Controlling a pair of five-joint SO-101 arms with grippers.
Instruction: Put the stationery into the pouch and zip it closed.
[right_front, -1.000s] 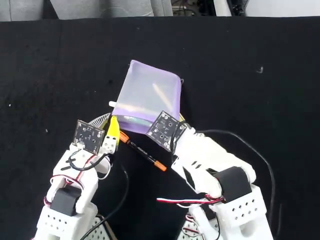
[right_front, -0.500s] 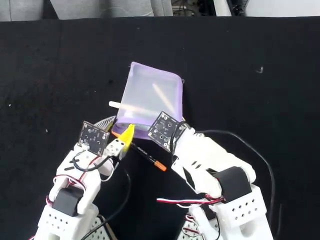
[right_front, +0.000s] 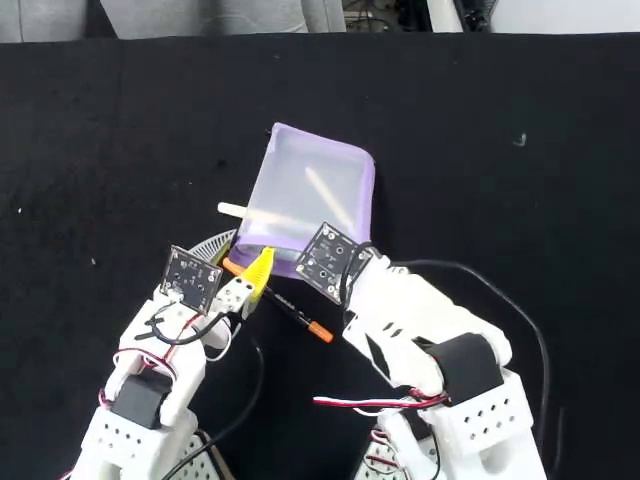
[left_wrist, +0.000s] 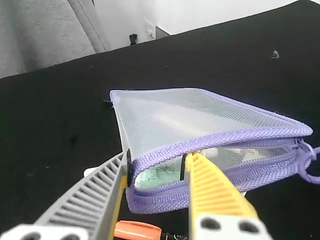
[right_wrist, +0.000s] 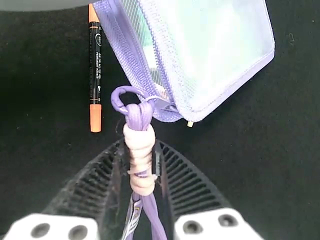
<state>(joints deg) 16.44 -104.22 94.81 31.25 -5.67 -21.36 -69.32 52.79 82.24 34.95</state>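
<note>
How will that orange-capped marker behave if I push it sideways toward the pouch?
The marker looks slim and round, so it will probably roll rather than slide. It seems stiff and light, so a small nudge may send it far.

From high up we look down over the table (right_front: 520, 200), with the arms (right_front: 420, 330) nearest us. Our left wrist camera sits close behind the left tool (left_wrist: 157, 162), facing the pouch (left_wrist: 200, 117) mouth. The right one looks along the right tool (right_wrist: 139, 150), past the zip cord (right_wrist: 136, 116), at the same pouch.
</note>
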